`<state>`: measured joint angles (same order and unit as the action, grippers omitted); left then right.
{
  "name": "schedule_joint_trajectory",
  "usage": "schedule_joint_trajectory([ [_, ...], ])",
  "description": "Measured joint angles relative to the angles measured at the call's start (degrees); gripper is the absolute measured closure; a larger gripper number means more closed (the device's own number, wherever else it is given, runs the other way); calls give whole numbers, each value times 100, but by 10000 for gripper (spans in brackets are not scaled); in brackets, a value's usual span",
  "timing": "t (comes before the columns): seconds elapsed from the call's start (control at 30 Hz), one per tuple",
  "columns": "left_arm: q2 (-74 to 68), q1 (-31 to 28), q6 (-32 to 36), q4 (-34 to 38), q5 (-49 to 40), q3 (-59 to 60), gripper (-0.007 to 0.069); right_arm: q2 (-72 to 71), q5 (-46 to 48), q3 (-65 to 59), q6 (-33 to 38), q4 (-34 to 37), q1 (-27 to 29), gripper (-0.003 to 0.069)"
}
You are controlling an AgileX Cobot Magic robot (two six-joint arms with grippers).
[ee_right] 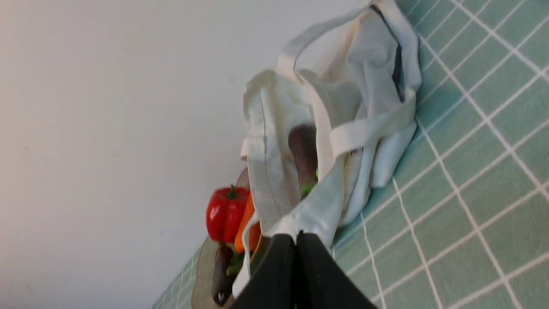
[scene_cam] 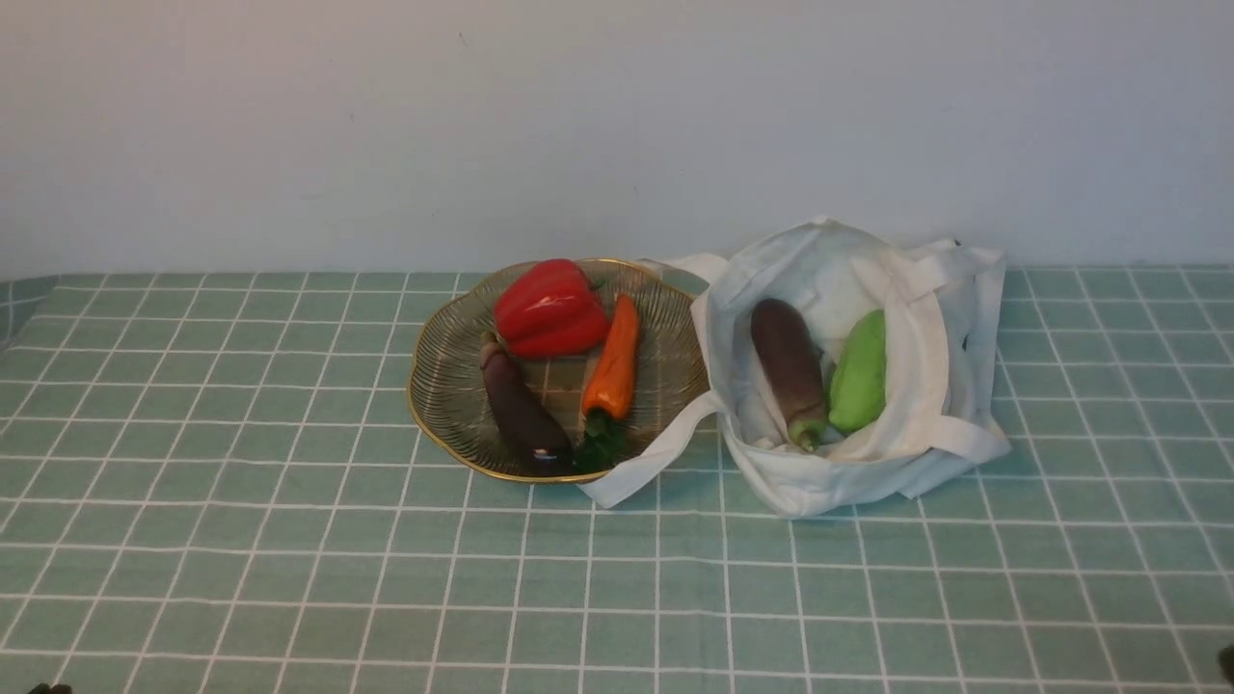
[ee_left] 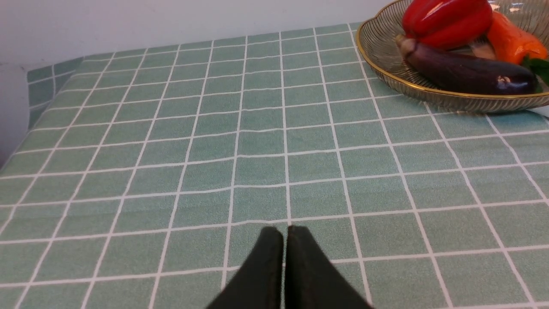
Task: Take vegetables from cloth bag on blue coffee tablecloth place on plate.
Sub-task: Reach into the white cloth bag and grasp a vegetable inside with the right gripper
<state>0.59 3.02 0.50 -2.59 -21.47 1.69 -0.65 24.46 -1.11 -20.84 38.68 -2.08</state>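
The eggplant [scene_cam: 789,371] and green vegetable [scene_cam: 859,371] are pictured in the bag [scene_cam: 819,487], right of centre beside the plate [scene_cam: 443,386], with left gripper [ee_left: 285,234] and right gripper [ee_right: 296,240] pressed together; a wide-opened grasp clear of straps [scene_cam: 665,453] is advised.

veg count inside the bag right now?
2. The thick eggplant lies in the cloth bag's left half, green stem end toward the robot. The light-green vegetable lies beside it, on its right. The bag's folds could hide more.
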Motion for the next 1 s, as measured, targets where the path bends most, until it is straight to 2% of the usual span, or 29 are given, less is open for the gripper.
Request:
schedule_joint_trajectory([
  [0.1, 0, 0, 0, 0, 0, 0, 629, 0, 960, 392, 353, 100, 0, 674],
  [0.23, 0, 0, 0, 0, 0, 0, 629, 62, 1550, 1392, 912, -153, 0, 674],
  [0.37, 0, 0, 0, 0, 0, 0, 629, 683, 2632, 2468, 1402, -916, 0, 674],
  [0.43, 0, 0, 0, 0, 0, 0, 629, 1324, 3678, 3014, 1516, -1634, 0, 674],
  [0.53, 0, 0, 0, 0, 0, 0, 629, 2340, 4493, 3356, 1504, -2490, 0, 674],
  [0.63, 0, 0, 0, 0, 0, 0, 629, 3208, 4453, 3428, 1422, -2817, 0, 673],
  [0.73, 0, 0, 0, 0, 0, 0, 629, 4050, 4214, 3443, 1548, -2789, 0, 669],
  [0.9, 0, 0, 0, 0, 0, 0, 629, 5584, 3833, 3639, 2190, -2321, 0, 663],
  [1.0, 0, 0, 0, 0, 0, 0, 629, 6439, 3571, 3993, 2808, -1840, -42, 635],
])
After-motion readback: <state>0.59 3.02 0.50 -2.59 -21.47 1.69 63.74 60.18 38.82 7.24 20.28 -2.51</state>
